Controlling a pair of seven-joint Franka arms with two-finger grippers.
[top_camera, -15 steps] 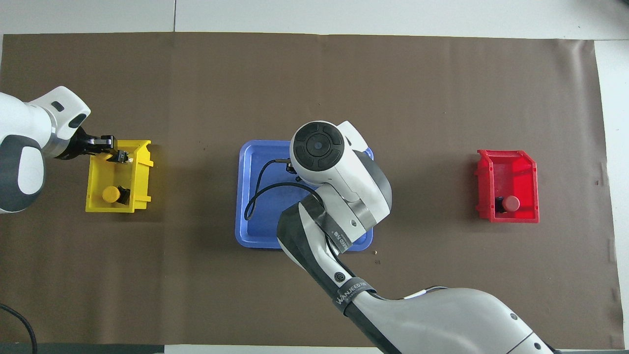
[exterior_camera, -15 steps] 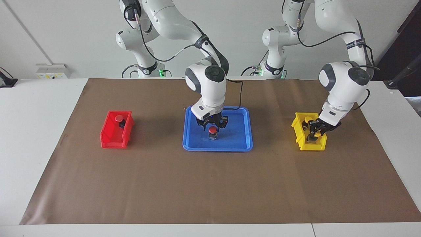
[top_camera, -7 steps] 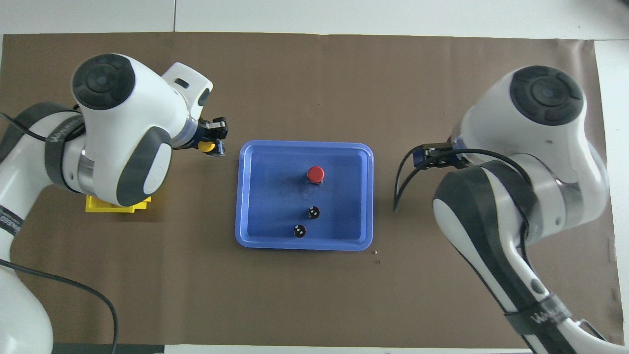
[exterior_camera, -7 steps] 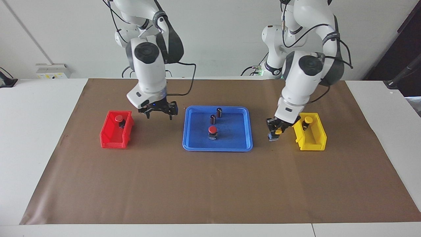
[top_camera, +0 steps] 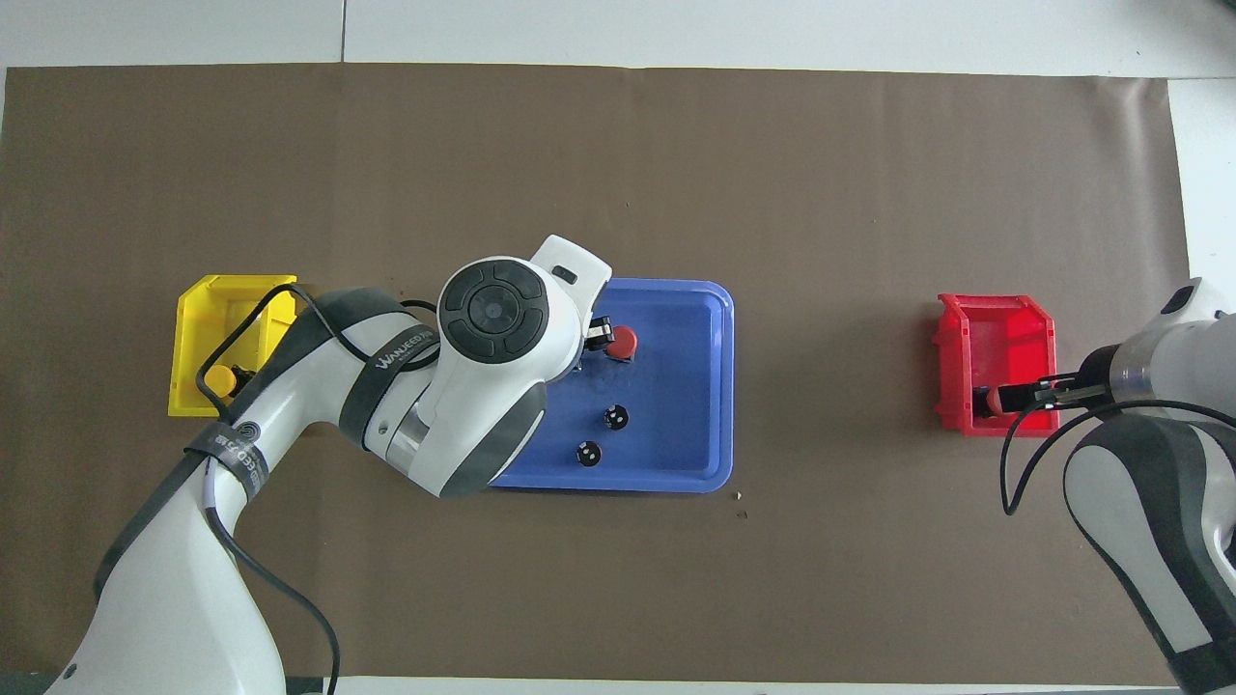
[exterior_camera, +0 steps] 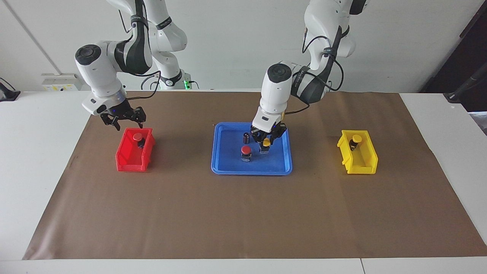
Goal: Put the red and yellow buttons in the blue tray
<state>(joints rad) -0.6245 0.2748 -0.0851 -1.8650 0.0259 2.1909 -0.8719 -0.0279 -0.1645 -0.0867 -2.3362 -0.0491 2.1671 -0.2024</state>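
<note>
The blue tray (exterior_camera: 228, 163) lies mid-table with one red button (exterior_camera: 246, 150) standing in it. My left gripper (exterior_camera: 265, 145) is low inside the tray, beside that red button, shut on a yellow button (exterior_camera: 266, 142). I cannot tell whether this button's base touches the tray floor. From overhead the left wrist hides the held button; the tray (top_camera: 688, 386) and red button (top_camera: 622, 341) show. A second red button (exterior_camera: 137, 136) sits in the red bin (exterior_camera: 129, 159), with my open right gripper (exterior_camera: 122, 123) hanging over it. Another yellow button (exterior_camera: 356, 137) sits in the yellow bin (exterior_camera: 361, 164).
Two dark cylinders (top_camera: 615, 417) (top_camera: 586, 452) stand in the tray, nearer to the robots than the red button. The red bin (top_camera: 1004, 333) is toward the right arm's end, the yellow bin (top_camera: 208, 309) toward the left arm's end. Brown paper covers the table.
My right gripper let go of a red button in the tray and swung over to the red bin. My left gripper lifted a yellow button from the yellow bin and carried it into the tray.
</note>
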